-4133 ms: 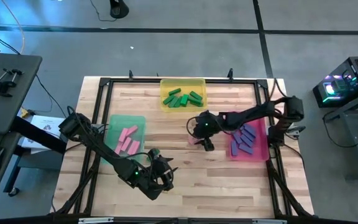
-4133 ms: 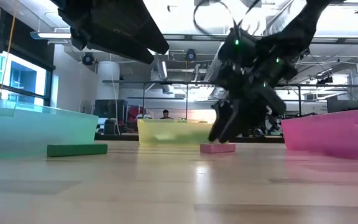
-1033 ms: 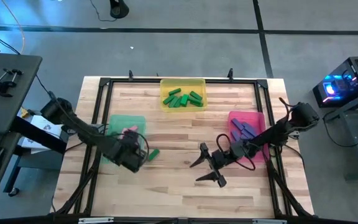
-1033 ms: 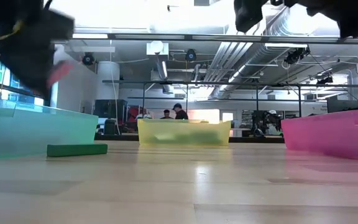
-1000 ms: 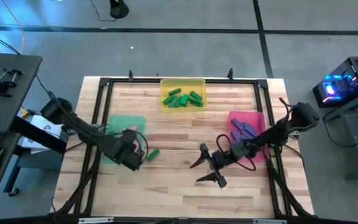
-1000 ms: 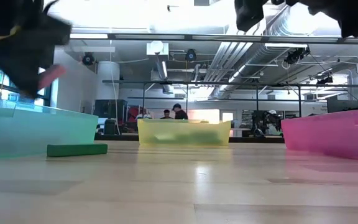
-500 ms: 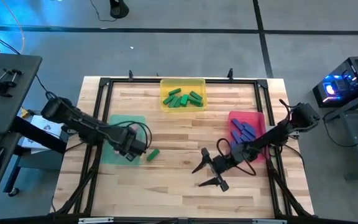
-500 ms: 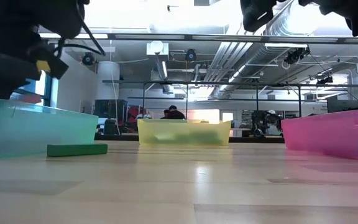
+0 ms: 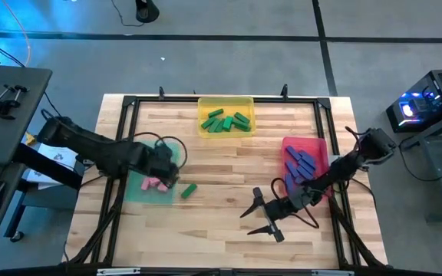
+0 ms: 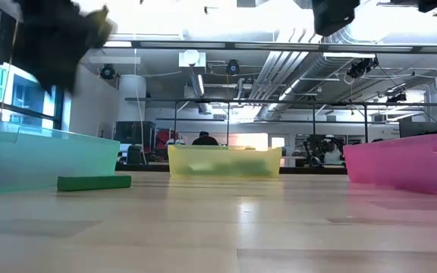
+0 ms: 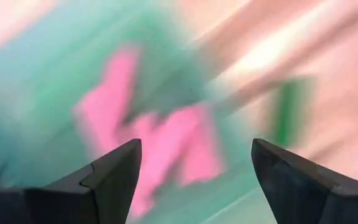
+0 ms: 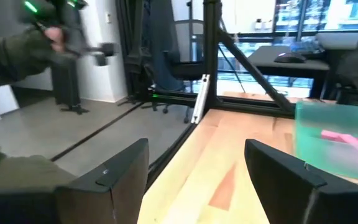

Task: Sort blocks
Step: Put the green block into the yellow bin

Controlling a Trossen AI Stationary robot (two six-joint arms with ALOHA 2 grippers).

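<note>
My left gripper (image 9: 165, 162) hangs open over the green tray (image 9: 136, 192) and holds nothing. In its wrist view the open fingers (image 11: 194, 149) frame blurred pink blocks (image 11: 166, 149) lying in that tray. The pink blocks (image 9: 156, 184) show in the high view too. One green block (image 9: 188, 190) lies flat on the table just right of the tray, also seen low (image 10: 93, 182). More green blocks (image 9: 225, 120) fill the yellow tray. Blue-purple blocks (image 9: 304, 163) lie in the pink tray. My right gripper (image 9: 261, 223) is open and empty above the near middle of the table.
The yellow tray (image 9: 245, 102) stands at the far middle and the pink tray (image 9: 322, 184) at the right. A black frame (image 9: 129, 103) runs round the table. In the right wrist view a person's sleeve (image 12: 11, 50) shows beyond the table's left side.
My left gripper carried a pink block up over the green tray's near right part, then moved toward the far edge above the tray. The block no longer shows between its fingers. My right gripper rose and moved toward the near edge, staying open.
</note>
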